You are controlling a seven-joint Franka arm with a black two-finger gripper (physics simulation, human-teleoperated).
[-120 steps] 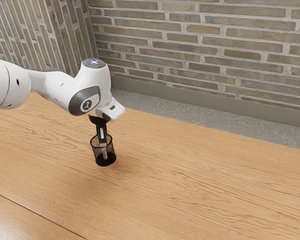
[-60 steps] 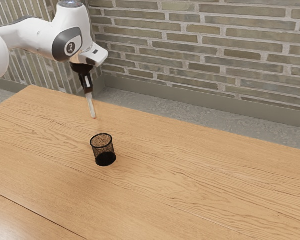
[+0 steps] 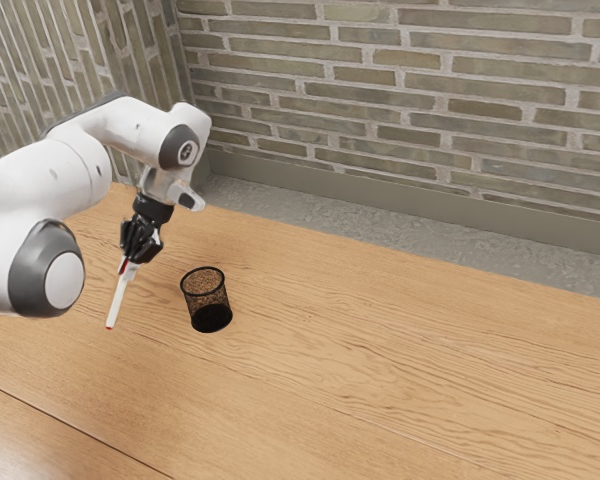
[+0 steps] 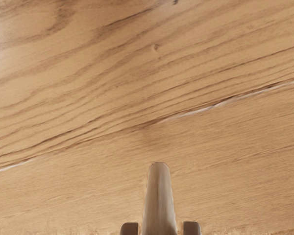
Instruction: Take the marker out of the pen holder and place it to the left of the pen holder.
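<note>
Beside the pen holder (image 3: 208, 300), our claw (image 3: 130, 261) gripped the marker (image 3: 117, 304), freshly swung clear; we judged only placement remained.

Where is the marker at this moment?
In the exterior view, the marker is held in the gripper, slanting downward, on that view's left side of the black mesh pen holder.

Beneath the jaws of the black two-finger gripper (image 3: 130, 261), a slim white marker with red tip (image 3: 118, 300) slants down, taking up room. Toward the exterior view's right, near them, an upright black wire-mesh pen holder (image 3: 208, 300) bars low passage; above its rim is free.
</note>
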